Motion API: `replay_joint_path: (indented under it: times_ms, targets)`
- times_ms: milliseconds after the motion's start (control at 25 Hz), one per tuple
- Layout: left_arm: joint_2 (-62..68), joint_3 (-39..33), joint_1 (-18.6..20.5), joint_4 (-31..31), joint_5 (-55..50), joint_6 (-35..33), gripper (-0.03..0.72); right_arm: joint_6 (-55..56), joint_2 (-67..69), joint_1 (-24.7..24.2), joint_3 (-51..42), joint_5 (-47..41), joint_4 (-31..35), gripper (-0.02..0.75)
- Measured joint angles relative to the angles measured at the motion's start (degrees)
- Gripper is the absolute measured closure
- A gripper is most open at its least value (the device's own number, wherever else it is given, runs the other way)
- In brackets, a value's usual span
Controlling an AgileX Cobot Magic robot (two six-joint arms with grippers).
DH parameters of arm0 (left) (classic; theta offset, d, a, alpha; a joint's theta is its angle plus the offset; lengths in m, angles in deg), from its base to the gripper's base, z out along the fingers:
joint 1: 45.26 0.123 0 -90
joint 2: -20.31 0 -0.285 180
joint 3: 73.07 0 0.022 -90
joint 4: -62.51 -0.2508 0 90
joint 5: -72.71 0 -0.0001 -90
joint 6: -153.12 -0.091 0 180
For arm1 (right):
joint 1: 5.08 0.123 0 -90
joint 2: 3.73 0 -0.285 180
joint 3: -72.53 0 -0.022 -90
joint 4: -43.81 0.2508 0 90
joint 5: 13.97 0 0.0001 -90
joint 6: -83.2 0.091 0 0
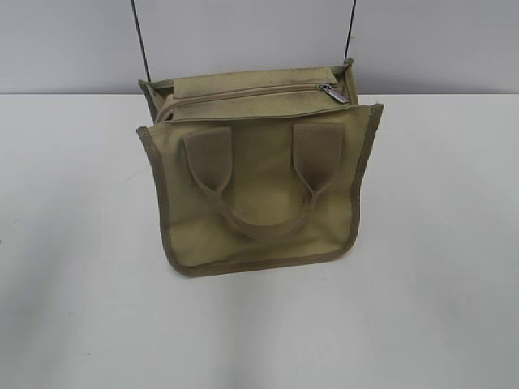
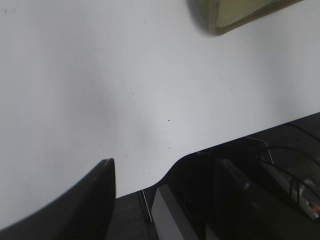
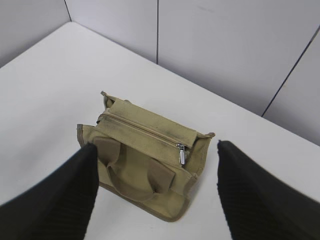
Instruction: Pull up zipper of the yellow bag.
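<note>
The yellow bag (image 1: 255, 215) lies on the white table (image 1: 73, 243), handles toward me, zipped top toward the back wall. The zipper (image 1: 243, 94) runs across the top, and its silver pull tab (image 1: 333, 92) sits at the right end. In the right wrist view the bag (image 3: 131, 131) lies below and between the fingers of my right gripper (image 3: 156, 155), which is open and well above it; the pull tab (image 3: 182, 155) shows at the bag's right end. My left gripper (image 2: 162, 172) looks open and empty over bare table. Only a bag corner (image 2: 240, 12) shows there. Neither gripper shows in the exterior view.
Grey wall panels (image 1: 259, 40) with dark seams stand right behind the bag. In the left wrist view the table's edge (image 2: 225, 142) runs under the gripper, with dark equipment and cables (image 2: 285, 180) below it.
</note>
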Motion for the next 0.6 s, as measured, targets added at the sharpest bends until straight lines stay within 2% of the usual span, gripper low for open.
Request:
replay_joint_path:
  times_ms: [80,200,440,600]
  targets:
    - [-6.2,0.0,0.0,-0.1,-1.7,0.0,0.219,0.0,-3.8,0.1,-2.0,0.1,-0.9,0.195]
    - [-17.1,0.1,0.0,-0.1,-2.8,0.0,0.216,0.6,-10.9,0.1,-11.7,0.4,-2.9,0.195]
    - [-31.2,-0.4,0.0,-1.0,-5.6,0.0,0.216,3.9,-31.6,0.1,-42.5,0.3,-4.6,0.195]
    - [-37.8,-4.6,0.0,-2.7,-5.9,-0.2,0.216,4.5,-45.5,0.1,-58.9,0.3,-4.6,0.195]
